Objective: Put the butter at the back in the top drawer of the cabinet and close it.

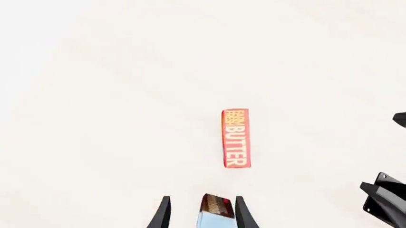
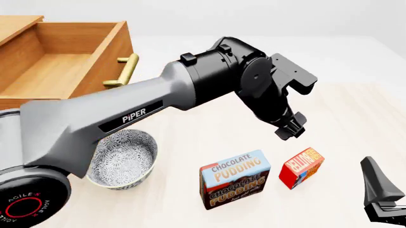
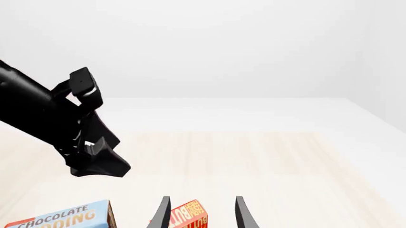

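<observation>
The butter (image 2: 302, 166) is a small red box standing on the table right of the pudding box; in the left wrist view the butter (image 1: 236, 138) shows its lettered top. My left gripper (image 2: 289, 127) hangs open above the table just behind the butter, holding nothing. At the front right edge my right gripper (image 2: 382, 199) is open and empty, and in its wrist view the butter (image 3: 190, 216) shows beyond its fingers (image 3: 163, 213). The top drawer (image 2: 63, 61) of the cabinet (image 2: 16, 26) stands pulled out at far left, its wooden inside bare.
A blue-and-brown Chocolate Pudding box (image 2: 235, 178) stands left of the butter. A patterned bowl (image 2: 123, 159) sits front left, partly under my left arm (image 2: 146, 111). The drawer's brass handle (image 2: 123, 71) sticks out toward the table's middle.
</observation>
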`<state>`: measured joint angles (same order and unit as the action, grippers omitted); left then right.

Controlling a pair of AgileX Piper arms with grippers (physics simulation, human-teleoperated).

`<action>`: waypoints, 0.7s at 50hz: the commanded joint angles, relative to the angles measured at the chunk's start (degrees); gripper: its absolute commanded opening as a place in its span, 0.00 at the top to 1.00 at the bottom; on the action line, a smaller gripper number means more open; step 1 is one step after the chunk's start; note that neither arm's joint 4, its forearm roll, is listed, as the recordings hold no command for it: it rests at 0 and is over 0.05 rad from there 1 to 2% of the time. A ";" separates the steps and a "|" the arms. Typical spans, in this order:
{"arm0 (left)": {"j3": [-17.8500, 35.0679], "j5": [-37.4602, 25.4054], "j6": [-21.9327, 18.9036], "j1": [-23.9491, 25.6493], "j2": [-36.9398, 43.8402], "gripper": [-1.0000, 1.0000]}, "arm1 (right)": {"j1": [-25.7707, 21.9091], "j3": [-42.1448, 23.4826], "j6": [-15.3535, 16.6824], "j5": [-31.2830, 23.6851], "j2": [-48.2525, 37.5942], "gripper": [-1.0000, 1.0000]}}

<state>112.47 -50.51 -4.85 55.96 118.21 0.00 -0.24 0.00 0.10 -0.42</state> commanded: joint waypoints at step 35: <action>12.40 -3.80 4.00 3.70 12.62 0.00 | 0.00 0.00 0.00 0.00 0.00 0.00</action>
<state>123.02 -53.66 -1.73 58.98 128.86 0.00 -0.24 0.00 0.10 -0.42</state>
